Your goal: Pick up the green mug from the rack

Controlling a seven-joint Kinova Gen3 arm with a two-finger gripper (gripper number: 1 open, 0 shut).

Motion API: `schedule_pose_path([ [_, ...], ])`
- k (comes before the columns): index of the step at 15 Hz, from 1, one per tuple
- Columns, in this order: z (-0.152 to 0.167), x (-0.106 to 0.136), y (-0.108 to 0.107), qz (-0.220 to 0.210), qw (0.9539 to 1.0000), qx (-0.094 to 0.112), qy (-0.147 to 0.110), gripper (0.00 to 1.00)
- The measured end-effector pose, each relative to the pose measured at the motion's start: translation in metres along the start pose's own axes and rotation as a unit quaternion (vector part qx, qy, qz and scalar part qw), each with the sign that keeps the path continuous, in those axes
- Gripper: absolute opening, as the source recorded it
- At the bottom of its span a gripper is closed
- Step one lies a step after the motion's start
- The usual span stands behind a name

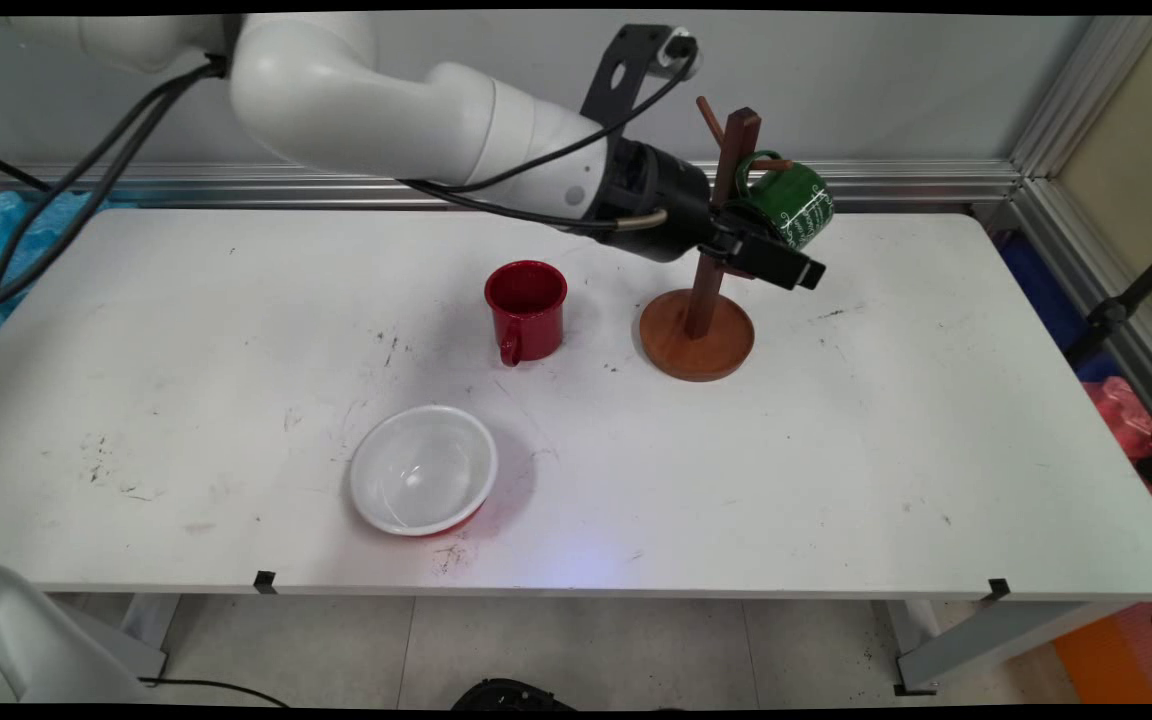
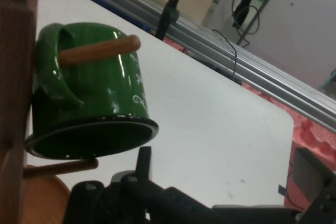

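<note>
White bowl lies well apart from the wooden stand, where the pincer, jaws apart, hovers beside the hanging green mug.

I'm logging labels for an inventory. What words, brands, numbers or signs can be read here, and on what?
Green mug hanging on the wooden mug tree: white decorative lettering, too small and blurred to read.
Red mug, white bowl, gripper: no text visible.

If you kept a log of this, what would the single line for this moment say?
gripper: open, empty, just below green mug | green mug: hanging by handle on wooden mug tree | red mug: upright on table | white bowl: near front
</note>
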Motion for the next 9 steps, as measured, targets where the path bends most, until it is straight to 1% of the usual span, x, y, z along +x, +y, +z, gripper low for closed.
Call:
schedule_pose_path([
  [5,0.014,-0.002,0.004,-0.040,0.9991,0.015,0.004,1.00],
  [9,0.023,-0.005,0.005,-0.074,0.9968,0.030,0.007,1.00],
])
